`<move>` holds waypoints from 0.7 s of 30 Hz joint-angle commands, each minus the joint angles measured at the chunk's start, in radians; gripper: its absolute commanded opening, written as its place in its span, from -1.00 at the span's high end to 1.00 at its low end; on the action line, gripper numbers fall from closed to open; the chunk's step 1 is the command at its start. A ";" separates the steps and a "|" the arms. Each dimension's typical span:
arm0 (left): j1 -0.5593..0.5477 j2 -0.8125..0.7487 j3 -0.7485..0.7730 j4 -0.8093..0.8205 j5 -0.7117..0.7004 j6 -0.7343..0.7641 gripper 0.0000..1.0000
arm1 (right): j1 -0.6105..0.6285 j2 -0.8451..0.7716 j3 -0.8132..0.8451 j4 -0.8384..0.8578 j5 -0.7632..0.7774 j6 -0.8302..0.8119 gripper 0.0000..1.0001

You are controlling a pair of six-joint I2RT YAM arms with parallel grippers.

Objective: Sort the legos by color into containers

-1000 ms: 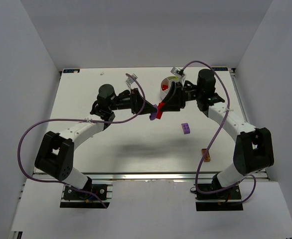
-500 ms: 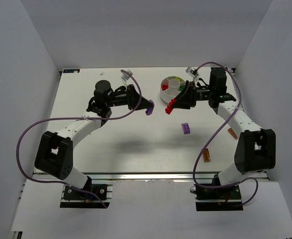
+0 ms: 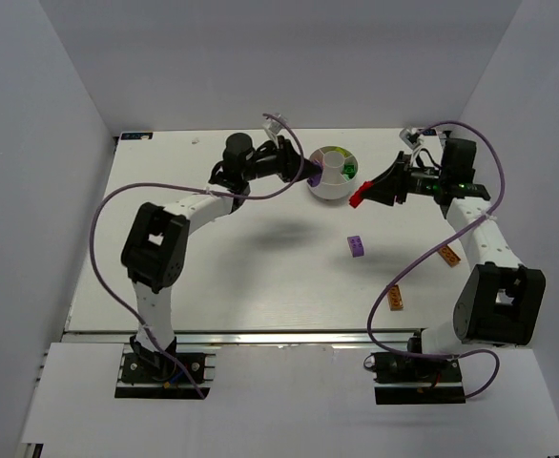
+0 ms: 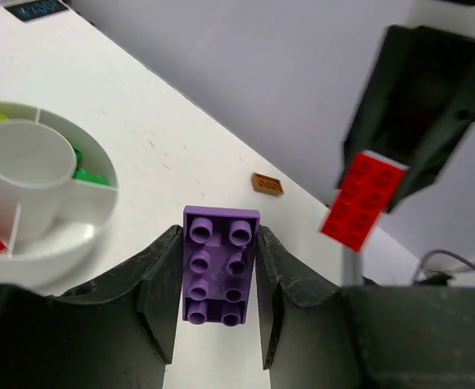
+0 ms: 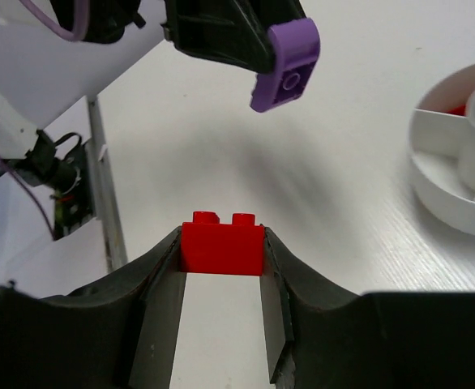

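Bricks are in both arms' grip. The left jaws pinch a purple brick (image 4: 220,263) by its long sides, and its long way stands across the fingers. Seen from the top, it hangs at 9 o'clock of the dish (image 3: 327,193), right by the rim. The right jaws pinch a red brick (image 5: 221,243) at 4 o'clock of the dish, just beside it. The left arm looks nearer, so purple can likely drop first. A loose purple brick (image 3: 356,245) and orange bricks (image 3: 394,298) lie on the bench (image 3: 213,258).
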 commanded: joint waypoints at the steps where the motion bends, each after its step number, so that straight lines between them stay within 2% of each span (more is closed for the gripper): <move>1: -0.023 0.064 0.110 0.095 -0.074 0.063 1.00 | -0.037 -0.055 0.047 -0.023 0.028 -0.045 1.00; 5: -0.031 0.236 0.250 0.191 -0.028 0.004 1.00 | -0.075 -0.070 0.036 -0.023 0.017 -0.037 1.00; 9: -0.037 0.318 0.319 0.261 -0.017 0.026 1.00 | -0.092 -0.076 0.021 -0.020 0.009 -0.034 1.00; 17: -0.041 0.407 0.397 0.234 -0.007 0.116 1.00 | -0.097 -0.072 0.009 -0.001 0.002 -0.016 1.00; 21: -0.041 0.447 0.462 0.163 -0.016 0.164 1.00 | -0.097 -0.075 -0.011 0.031 -0.001 0.021 1.00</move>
